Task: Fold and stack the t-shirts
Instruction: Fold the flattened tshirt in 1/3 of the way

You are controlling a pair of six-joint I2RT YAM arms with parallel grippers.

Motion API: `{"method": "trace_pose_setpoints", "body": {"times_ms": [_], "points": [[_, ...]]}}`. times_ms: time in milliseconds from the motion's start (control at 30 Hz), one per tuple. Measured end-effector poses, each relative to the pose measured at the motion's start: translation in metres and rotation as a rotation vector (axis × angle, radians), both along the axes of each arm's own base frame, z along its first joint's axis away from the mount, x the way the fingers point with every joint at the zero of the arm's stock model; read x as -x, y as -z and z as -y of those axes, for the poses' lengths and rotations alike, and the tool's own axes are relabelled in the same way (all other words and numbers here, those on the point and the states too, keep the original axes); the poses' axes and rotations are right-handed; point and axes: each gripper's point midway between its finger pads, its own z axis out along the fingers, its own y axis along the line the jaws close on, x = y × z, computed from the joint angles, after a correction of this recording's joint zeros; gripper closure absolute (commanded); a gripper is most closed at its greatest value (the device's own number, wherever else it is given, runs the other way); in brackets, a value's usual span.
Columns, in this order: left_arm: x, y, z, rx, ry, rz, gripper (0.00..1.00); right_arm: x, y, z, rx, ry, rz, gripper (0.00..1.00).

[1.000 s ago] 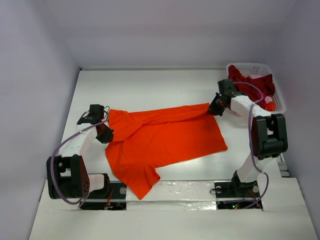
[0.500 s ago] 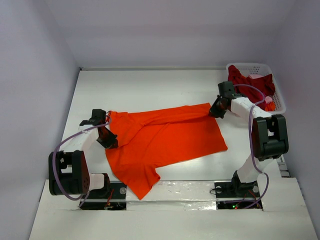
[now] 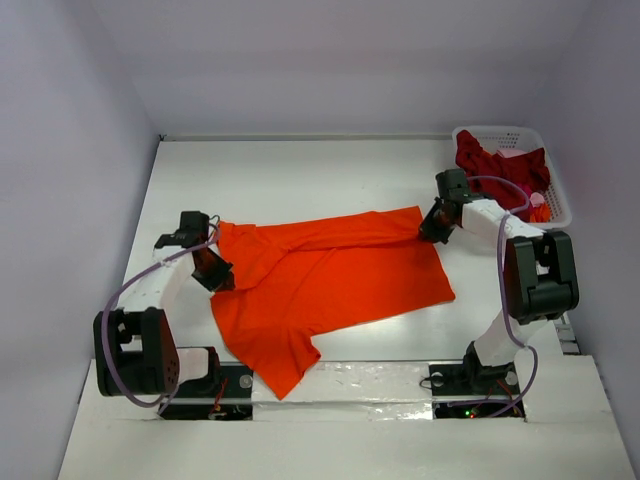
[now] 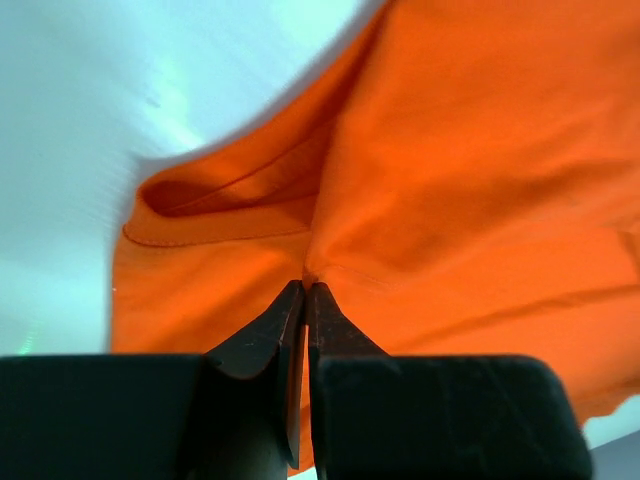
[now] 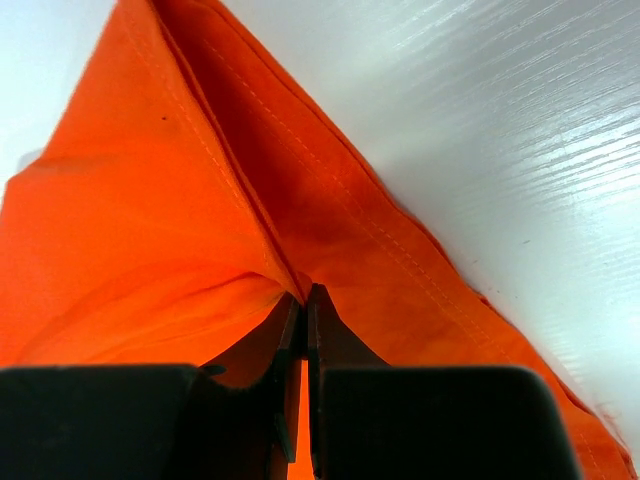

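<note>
Left arm: base at the near-left corner, elbow raised above it, forearm reaching forward along the left side of the table, wrist turned inward. Left gripper sits low at the left edge of the orange t-shirt, jaws clenched on a pinch of cloth beside a hemmed sleeve opening. In the wrist view the tips are pressed together and the fabric puckers out from them.

The orange t-shirt lies spread across mid-table, mostly flat. A fold ridge runs from the left side toward the far-right corner, and one flap trails to the near edge between the two bases.

Right arm: upright from its base, elbow high, forearm sloping down and inward. Right gripper is nipped tight on the shirt's hemmed far-right corner, the cloth tenting up to the tips.

The dark crimson t-shirt is heaped in the white basket at the far right, draped over its rim.
</note>
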Motion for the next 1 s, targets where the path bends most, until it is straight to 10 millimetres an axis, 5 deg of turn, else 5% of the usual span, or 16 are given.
{"method": "trace_pose_setpoints", "body": {"times_ms": [333, 1000], "points": [[-0.038, -0.060, -0.013, -0.057, -0.028, 0.166, 1.00, 0.001, -0.007, 0.000, -0.003, 0.000, 0.020, 1.00], [-0.026, -0.066, -0.018, -0.084, -0.030, 0.161, 1.00, 0.000, -0.030, 0.006, 0.018, 0.015, 0.085, 1.00]]}}
